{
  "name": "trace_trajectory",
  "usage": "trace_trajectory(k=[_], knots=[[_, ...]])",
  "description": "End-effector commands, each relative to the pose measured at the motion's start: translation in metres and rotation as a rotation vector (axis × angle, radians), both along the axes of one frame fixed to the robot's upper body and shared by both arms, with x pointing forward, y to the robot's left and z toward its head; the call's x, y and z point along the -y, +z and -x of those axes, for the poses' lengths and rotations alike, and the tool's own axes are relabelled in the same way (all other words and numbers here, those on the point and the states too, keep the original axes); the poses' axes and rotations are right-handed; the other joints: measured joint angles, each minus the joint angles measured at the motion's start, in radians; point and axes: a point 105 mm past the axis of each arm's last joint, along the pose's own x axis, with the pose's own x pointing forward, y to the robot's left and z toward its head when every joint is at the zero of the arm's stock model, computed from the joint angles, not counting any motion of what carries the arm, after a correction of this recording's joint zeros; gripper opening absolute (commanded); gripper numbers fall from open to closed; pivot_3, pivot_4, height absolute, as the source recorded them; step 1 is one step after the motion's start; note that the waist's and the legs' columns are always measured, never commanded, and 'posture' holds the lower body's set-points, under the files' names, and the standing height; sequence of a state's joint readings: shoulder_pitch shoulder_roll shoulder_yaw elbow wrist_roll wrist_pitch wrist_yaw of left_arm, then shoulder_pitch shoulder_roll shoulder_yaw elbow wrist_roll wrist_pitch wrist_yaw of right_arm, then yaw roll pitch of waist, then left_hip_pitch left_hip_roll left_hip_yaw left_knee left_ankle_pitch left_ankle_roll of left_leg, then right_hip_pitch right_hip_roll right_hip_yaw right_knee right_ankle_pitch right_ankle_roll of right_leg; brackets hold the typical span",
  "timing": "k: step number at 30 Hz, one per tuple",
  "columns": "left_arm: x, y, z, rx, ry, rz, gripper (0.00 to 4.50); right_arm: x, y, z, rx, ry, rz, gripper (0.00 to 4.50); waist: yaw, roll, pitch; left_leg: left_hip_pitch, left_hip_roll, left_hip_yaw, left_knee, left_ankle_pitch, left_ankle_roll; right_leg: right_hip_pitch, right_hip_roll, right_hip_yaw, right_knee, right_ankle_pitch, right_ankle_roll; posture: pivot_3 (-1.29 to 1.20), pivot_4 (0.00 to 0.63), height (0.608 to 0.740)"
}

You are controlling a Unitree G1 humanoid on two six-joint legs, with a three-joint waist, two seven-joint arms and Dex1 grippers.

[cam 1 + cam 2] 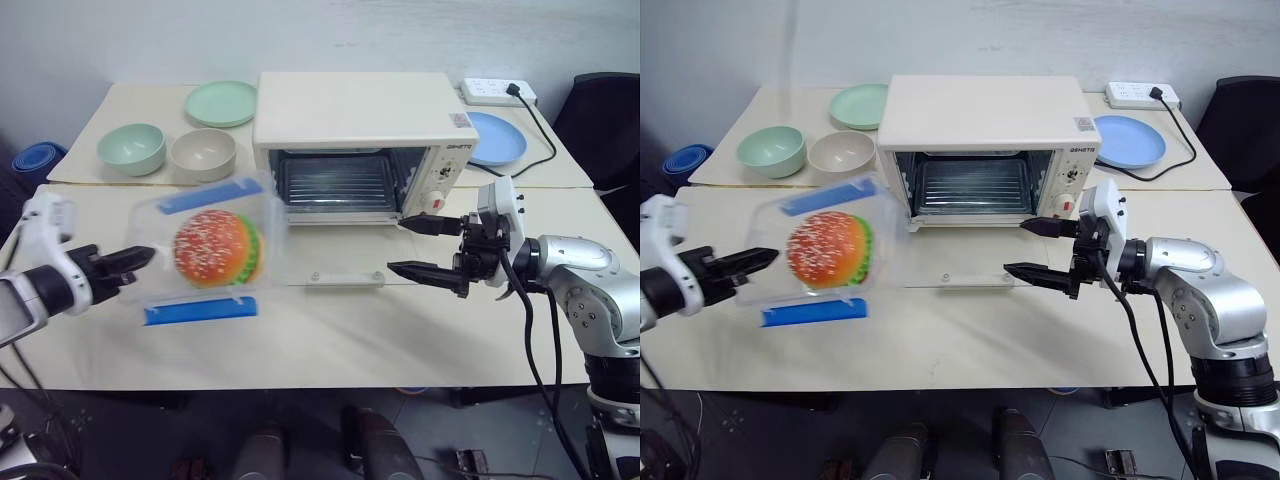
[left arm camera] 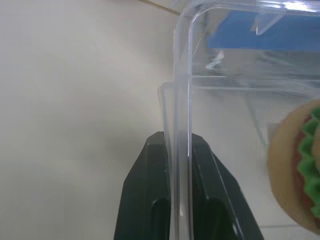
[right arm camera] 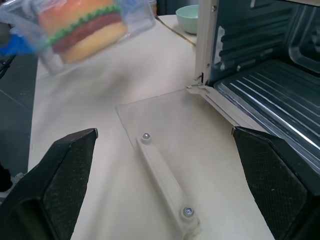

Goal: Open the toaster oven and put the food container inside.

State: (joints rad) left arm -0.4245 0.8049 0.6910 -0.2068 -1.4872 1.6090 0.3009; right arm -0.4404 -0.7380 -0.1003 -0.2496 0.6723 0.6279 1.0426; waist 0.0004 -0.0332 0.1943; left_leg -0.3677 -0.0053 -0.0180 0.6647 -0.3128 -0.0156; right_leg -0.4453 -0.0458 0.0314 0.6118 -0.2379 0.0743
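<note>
The left gripper (image 1: 140, 260), at the left edge of the frame, has its two black fingers (image 2: 150, 200) pinched tight on the thin wall of the clear rectangular plastic food container (image 1: 205, 250) with blue side clips and a toy hamburger inside. The box hangs slightly tilted, clear of the table, left of centre. It looks light and stiff but slick, so a rim pinch could let it swing or slip.

The right gripper (image 1: 425, 245), right of centre, stands spread wide and empty beside the cream-white boxy toaster oven (image 1: 355, 125), whose glass door (image 1: 335, 265) already lies flat open.
</note>
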Motion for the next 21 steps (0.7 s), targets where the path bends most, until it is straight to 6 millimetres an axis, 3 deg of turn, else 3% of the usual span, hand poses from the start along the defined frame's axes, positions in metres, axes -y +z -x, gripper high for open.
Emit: trace_trajectory(k=[1,7,16,21], knots=[[0.022,0.010,-0.018,0.062,-0.020,-0.022,0.11,0.010,0.013,0.009,0.074,-0.038,0.009,4.50,0.002,0.000,0.000,0.000,0.000,0.000,0.000,0.000,0.000,0.000,0.000,0.000,0.000,0.000,0.000,0.00,0.150,0.740],[0.074,0.011,-0.050,0.094,-0.087,-0.080,0.11,0.040,0.014,0.032,0.059,-0.155,0.014,4.50,0.005,0.000,0.000,-0.001,0.000,0.001,0.000,0.000,0.000,0.000,0.001,0.001,-0.001,0.000,0.001,0.00,0.150,0.740],[0.123,0.019,-0.082,0.146,-0.146,-0.149,0.11,0.039,0.006,0.045,0.043,-0.246,-0.040,4.50,0.001,0.000,0.000,0.001,-0.002,0.004,0.000,0.002,-0.001,0.001,0.007,0.002,0.001,0.001,0.001,0.00,0.150,0.740],[0.129,0.016,-0.091,0.132,-0.133,-0.123,1.59,0.037,0.007,0.043,0.056,-0.290,-0.078,4.50,-0.004,0.000,0.000,0.000,-0.001,0.004,0.000,0.002,0.000,0.000,0.008,0.003,0.001,0.002,0.003,0.00,0.150,0.740]])
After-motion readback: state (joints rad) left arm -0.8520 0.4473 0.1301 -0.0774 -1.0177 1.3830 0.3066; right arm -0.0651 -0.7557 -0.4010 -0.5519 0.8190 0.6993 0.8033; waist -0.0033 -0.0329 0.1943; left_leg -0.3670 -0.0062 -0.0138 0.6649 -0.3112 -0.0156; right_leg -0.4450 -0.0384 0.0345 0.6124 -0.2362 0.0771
